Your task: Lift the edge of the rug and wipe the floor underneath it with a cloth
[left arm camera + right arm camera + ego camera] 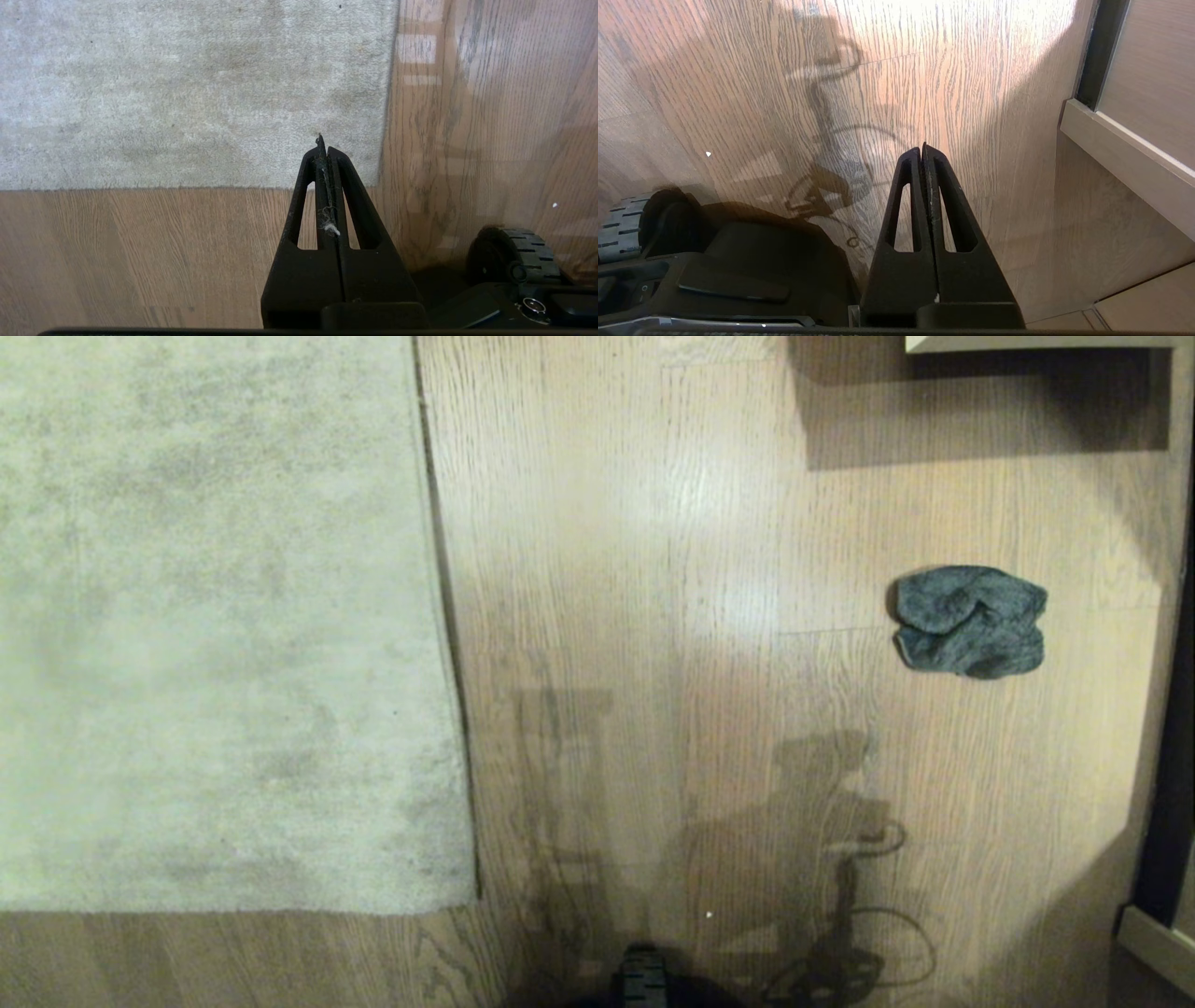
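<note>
Both grippers are pressed fully closed and hold nothing. The left gripper [325,149] hangs above the near corner of the rug [215,616], its 2 black triangular fingers [348,196] meeting along a thin seam where a small tuft of pale lint clings; nothing is pinched between them. The right gripper [923,151] hangs over bare floor [653,569] beside a pale baseboard [1120,154], its slotted fingers likewise flat together. The rug lies flat to the robot's left, a pale beige-grey short pile with darker mottled patches and a thin dark bound edge, its near corner square against the planks. The floor is light brown wood-grain planking with a soft sheen and carries the robot's shadow. The cloth [971,621], a dark grey-teal fuzzy rag bunched into a lumpy heap, lies on the floor to the robot's right, well apart from the rug. A ridged black wheel [523,247] of the base shows near the left gripper.
</note>
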`<state>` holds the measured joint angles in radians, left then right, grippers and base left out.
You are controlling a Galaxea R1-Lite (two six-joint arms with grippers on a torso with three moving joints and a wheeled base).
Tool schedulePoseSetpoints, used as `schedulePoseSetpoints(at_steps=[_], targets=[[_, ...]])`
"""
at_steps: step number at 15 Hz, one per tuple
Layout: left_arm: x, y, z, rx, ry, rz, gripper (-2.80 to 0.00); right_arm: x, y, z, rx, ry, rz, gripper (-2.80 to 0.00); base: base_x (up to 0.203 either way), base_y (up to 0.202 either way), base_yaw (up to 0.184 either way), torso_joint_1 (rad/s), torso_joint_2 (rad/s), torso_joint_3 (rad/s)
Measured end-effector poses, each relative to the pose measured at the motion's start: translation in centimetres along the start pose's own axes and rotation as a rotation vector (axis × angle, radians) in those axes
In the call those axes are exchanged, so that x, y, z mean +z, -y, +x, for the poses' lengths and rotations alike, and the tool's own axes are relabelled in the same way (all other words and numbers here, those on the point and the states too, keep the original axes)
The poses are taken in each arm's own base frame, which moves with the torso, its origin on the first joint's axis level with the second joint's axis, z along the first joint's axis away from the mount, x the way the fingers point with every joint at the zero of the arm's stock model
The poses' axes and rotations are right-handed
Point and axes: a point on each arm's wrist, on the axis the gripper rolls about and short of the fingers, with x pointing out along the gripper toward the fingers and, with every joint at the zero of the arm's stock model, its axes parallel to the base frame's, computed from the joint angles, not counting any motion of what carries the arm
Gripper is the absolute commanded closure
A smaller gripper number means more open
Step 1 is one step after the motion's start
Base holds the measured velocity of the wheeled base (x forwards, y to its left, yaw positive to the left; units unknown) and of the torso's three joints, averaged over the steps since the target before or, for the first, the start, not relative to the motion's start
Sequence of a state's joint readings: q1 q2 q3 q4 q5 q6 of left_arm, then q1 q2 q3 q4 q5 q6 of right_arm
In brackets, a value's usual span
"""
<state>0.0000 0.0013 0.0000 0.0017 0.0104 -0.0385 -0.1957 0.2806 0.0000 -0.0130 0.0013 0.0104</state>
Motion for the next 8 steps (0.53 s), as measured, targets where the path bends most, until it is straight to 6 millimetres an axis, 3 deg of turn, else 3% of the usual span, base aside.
schedulePoseSetpoints(at_steps=[8], targets=[[0.0, 0.0, 0.0, 0.0, 0.0, 0.0, 0.0, 0.01, 0.0, 0.01, 0.03, -0.001, -0.008, 0.0, 0.0, 0.0, 0.0, 0.0, 0.0, 0.0]])
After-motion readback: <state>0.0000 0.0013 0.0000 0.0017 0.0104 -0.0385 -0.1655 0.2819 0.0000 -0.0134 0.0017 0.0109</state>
